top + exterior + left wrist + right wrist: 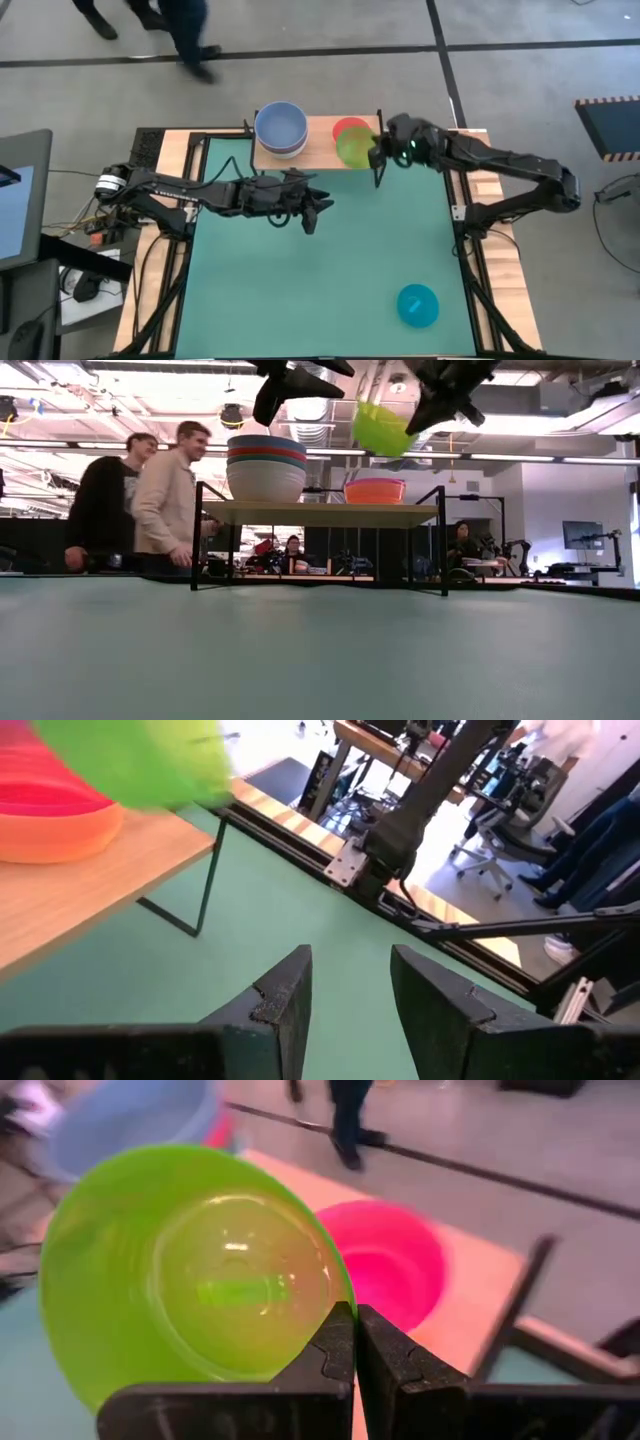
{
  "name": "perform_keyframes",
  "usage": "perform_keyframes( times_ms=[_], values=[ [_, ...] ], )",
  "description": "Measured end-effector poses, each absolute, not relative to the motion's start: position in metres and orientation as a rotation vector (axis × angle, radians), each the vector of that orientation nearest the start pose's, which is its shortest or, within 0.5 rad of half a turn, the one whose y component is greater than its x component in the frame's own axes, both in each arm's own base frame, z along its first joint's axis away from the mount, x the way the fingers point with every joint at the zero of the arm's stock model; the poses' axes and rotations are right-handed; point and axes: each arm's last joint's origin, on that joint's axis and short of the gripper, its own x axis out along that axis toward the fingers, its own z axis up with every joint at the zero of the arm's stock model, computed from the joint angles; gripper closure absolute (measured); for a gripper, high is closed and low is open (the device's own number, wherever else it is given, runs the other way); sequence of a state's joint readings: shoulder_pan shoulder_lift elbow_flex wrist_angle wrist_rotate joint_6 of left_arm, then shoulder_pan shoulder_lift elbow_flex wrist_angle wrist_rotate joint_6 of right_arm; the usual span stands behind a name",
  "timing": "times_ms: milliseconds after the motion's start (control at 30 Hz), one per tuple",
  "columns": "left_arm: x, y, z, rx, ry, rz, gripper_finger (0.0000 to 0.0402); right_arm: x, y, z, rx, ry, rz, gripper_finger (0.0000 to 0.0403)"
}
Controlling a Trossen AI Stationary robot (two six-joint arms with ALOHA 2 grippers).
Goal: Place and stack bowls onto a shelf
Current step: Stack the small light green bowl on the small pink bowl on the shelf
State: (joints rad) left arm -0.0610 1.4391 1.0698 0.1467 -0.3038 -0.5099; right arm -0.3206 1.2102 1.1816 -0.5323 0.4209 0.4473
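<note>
My right gripper [378, 152] is shut on a green bowl [354, 148], carried in the air above the right part of the shelf [325, 140]; the low view shows the bowl [382, 428] tilted above the shelf top [320, 512]. Under it a pink bowl [392, 1260] sits nested on another on the shelf [375, 490]. A stack of bowls with a periwinkle one on top [280, 128] stands on the shelf's left part [266, 465]. A cyan bowl [417, 305] rests on the green table, near right. My left gripper [315, 208] hovers open in front of the shelf [350, 1010]. My right gripper pinches the green bowl by its rim [338, 1295] between the two shut fingers [385, 1355]. The fingers come from the table's right side, slanting down. The bowl is lifted clear and tilted, hanging off the fingertips above the pink bowl.
The shelf's thin black legs [443, 540] stand at the table's far edge. People stand beyond the table on the left [165, 490], and a person's legs [190, 40] pass behind the far edge. The green table surface [320, 290] spreads in front of the shelf.
</note>
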Motion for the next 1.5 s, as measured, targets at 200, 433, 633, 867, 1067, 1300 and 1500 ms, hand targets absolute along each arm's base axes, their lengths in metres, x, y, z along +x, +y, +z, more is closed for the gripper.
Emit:
perform_keyframes(
  times_ms=[200,433,633,867,1067,1300,1500],
  values=[
    [0.327,-0.016,0.314,-0.462,0.138,0.296,0.0279,0.247,-0.132,0.346,0.371,0.499,-0.934,0.0381],
    [0.326,-0.02,0.314,-0.459,0.15,0.286,0.0279,0.256,-0.156,0.333,0.441,0.575,-0.912,0.0367],
    [0.326,-0.02,0.313,-0.45,0.156,0.287,0.0279,0.26,-0.16,0.338,0.436,0.56,-0.905,0.0361],
    [0.326,-0.015,0.313,-0.425,0.156,0.301,0.0279,0.25,-0.169,0.352,0.476,0.567,-0.89,0.0322],
    [0.326,-0.007,0.312,-0.414,0.165,0.322,0.0279,0.244,-0.175,0.355,0.547,0.585,-0.802,0.0293],
    [0.326,-0.002,0.312,-0.405,0.167,0.333,0.0279,0.24,-0.177,0.352,0.57,0.617,-0.796,0.0293],
    [0.326,-0.002,0.312,-0.379,0.172,0.331,0.0279,0.235,-0.179,0.349,0.567,0.667,-0.82,0.0313]
  ],
)
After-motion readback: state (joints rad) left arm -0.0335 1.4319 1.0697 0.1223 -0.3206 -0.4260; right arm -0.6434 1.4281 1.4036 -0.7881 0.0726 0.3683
